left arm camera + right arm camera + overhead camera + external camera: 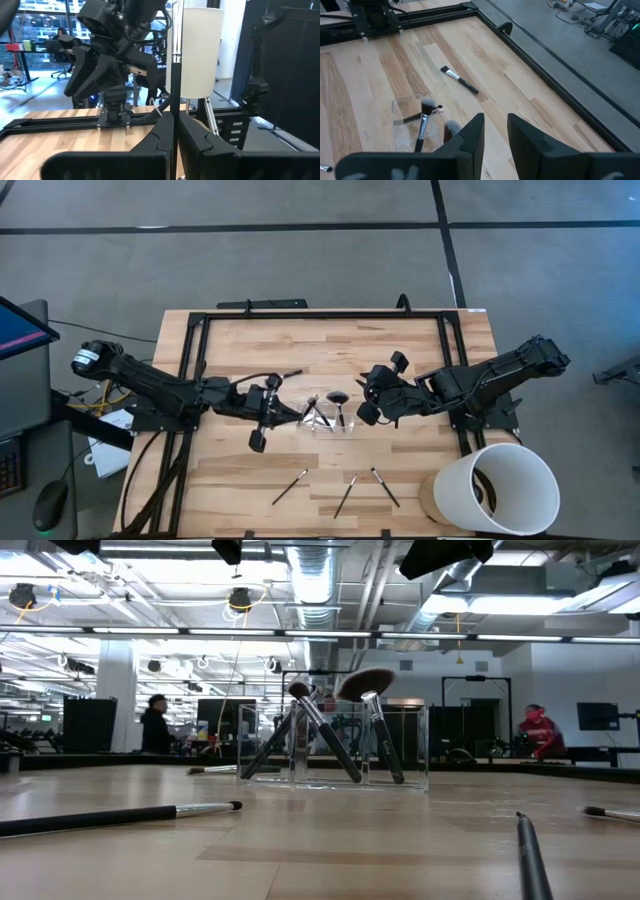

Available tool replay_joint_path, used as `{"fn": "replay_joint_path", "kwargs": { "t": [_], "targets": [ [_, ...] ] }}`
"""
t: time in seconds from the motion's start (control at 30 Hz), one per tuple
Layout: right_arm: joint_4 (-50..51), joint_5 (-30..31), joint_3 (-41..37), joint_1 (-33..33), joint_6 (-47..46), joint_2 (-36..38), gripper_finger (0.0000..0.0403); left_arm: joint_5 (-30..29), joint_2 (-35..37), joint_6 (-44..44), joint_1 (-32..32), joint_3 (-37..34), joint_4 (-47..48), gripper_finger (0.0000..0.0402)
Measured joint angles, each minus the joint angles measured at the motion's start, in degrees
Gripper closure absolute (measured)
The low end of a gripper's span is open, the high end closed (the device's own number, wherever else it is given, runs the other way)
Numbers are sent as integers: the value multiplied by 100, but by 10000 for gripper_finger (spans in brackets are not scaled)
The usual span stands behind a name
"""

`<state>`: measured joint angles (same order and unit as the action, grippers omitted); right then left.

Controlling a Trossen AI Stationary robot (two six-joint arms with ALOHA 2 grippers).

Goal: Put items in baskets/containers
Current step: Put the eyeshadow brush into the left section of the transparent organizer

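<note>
Already several brushes stand in the clear tray (337, 423) mid-worktop, between the two tools.

Left tool (283, 412) is closed on a thin brush (176, 75) held upright, just beside the tray; right tool (372, 398) hovers on the tray's other side, fingers parted, gripping nothing. Three brushes (291, 487) lie loose near the front edge, another (460, 80) towards the back. A white-shaded lamp (505, 487) stands at the right front corner. People show in the room beyond.
</note>
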<state>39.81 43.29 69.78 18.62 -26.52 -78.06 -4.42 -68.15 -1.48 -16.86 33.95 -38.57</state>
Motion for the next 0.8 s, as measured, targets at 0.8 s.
{"fn": "replay_joint_path", "kwargs": {
  "t": [0.8],
  "targets": [
    [1,0,0,1,0,0,326,-291,-124,294,519,-1556,-2290,391]
  ]
}}
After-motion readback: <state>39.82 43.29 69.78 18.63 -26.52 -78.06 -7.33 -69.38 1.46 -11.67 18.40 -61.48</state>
